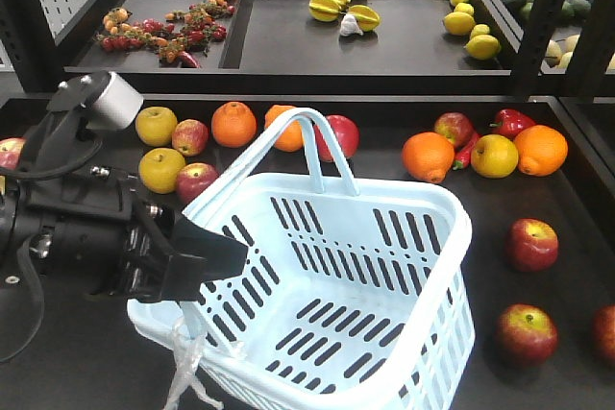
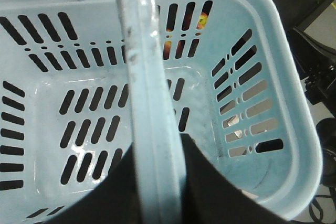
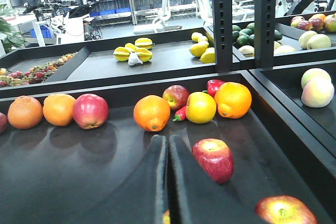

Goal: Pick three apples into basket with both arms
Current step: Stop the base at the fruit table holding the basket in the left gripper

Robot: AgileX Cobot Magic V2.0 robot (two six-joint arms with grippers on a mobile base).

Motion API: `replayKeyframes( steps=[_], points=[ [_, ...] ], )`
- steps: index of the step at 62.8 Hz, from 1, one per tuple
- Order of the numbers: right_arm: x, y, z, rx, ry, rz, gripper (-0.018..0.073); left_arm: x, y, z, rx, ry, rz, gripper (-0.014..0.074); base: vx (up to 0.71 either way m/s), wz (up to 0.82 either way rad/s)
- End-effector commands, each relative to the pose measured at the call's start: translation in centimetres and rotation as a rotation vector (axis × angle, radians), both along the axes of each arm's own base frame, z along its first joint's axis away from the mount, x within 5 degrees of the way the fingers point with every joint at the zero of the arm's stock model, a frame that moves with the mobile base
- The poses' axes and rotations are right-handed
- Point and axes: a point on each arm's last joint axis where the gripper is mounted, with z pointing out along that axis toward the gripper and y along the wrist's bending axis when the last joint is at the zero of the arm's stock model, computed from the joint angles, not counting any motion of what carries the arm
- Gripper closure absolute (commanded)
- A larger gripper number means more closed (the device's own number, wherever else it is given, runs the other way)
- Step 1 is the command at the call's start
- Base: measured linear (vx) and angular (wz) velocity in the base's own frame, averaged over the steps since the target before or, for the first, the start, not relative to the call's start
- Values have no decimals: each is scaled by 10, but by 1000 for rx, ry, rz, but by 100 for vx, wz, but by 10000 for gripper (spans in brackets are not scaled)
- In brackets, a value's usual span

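- left arm (image 1: 67, 228): near left of the scene, reaching right toward the basket (image 1: 459, 237).
- left gripper (image 1: 219, 254): clamped on the basket's near-left handle (image 2: 144, 77); the wrist view shows the handle running between the two jaws.
- whitish strip (image 1: 187, 362): hangs from the basket's near-left corner.
- basket: centre, near side of the shelf (image 1: 577, 280); its upright handle (image 1: 322, 136) stands on the far side.
- apples: all lie on the shelf outside the basket. two (image 1: 190, 136) (image 1: 195, 180) are just left of its far-left corner, one (image 1: 338, 134) is behind the upright handle, one (image 1: 454, 127) sits far right beside the oranges (image 1: 428, 157), and three (image 1: 531, 242) (image 1: 526, 333) lie right of the basket.
- right gripper (image 3: 168, 141): jaws drawn together with only a slit between, gripping nothing visible; low over the shelf, with an apple (image 3: 212, 158) just to its right.
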Motion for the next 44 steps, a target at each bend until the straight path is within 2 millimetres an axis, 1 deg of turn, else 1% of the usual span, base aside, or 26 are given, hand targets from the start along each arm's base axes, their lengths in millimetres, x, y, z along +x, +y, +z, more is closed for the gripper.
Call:
replayKeyframes(
  steps=[1, 44],
  points=[
    [0, 0, 3, -22, -75, -1, 564, -2, 0, 20, -102, -50, 33, 603, 1, 0],
    [0, 0, 3, -22, -75, -1, 564, -2, 0, 20, -102, -50, 33, 603, 0, 0]
  ],
)
